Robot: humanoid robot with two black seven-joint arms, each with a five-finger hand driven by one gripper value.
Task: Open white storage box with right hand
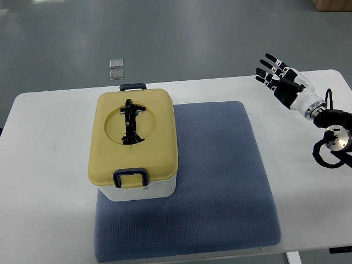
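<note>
The white storage box [133,147] sits on the left part of a blue-grey mat [220,181], which lies on the white counter [49,165]; its yellow lid [133,137] is seated flat and square, so by the look of it nothing is open yet. A black latch [130,177] hangs at the near edge of the lid and another black latch [133,86] at the far edge; both appear folded down against the box, though whether they are truly locked cannot be told from above. A black carry handle [131,122] lies flat in the round recess at the lid's centre.

Well apart to the right, past the mat's edge and above the far right corner of the counter, hangs the right robot hand [279,80]; its fingers are spread and straight, holding nothing, palm turned roughly toward the box. The left arm is not in view.

The step in hand is probably the reach; to do it well the right robot hand should travel leftward over the mat and come down on the near latch first, since that one faces the robot and is easiest to hook; fingertips belong under the latch's lower bar, pulling outward and up, not pressing on the lid; the far latch likely needs the same before any lift; pulling the carry handle early risks dragging the whole box across the mat.
</note>
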